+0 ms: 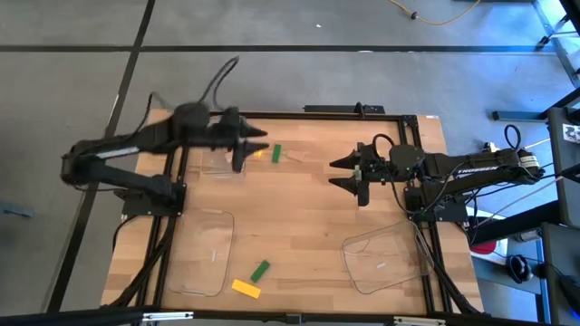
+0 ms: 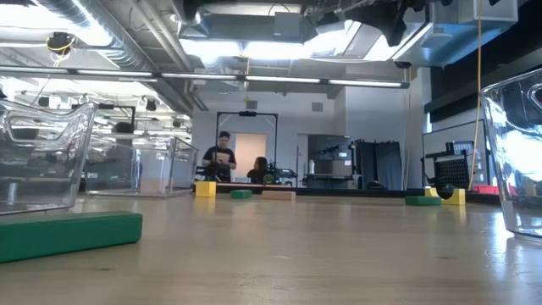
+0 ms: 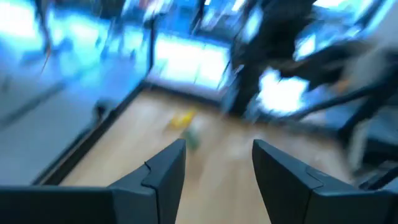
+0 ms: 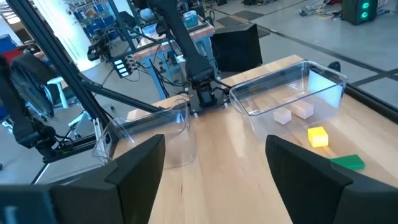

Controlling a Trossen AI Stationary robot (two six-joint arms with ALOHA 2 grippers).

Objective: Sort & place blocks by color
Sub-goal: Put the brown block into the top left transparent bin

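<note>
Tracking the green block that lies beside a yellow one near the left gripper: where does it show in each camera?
High view: green block at the table's far side, left of centre.
Low view: small, far back, left of centre.
Left wrist view: not made out.
Right wrist view: lower right corner.
Shared landmark: the yellow block right beside it.

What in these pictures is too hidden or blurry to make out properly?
- Left wrist view: motion blur smears everything past the open left gripper; the yellow and green blocks are mere smudges.
- High view: the yellow block near the left gripper is half hidden by its fingers.
- Low view: neither gripper shows.
</note>
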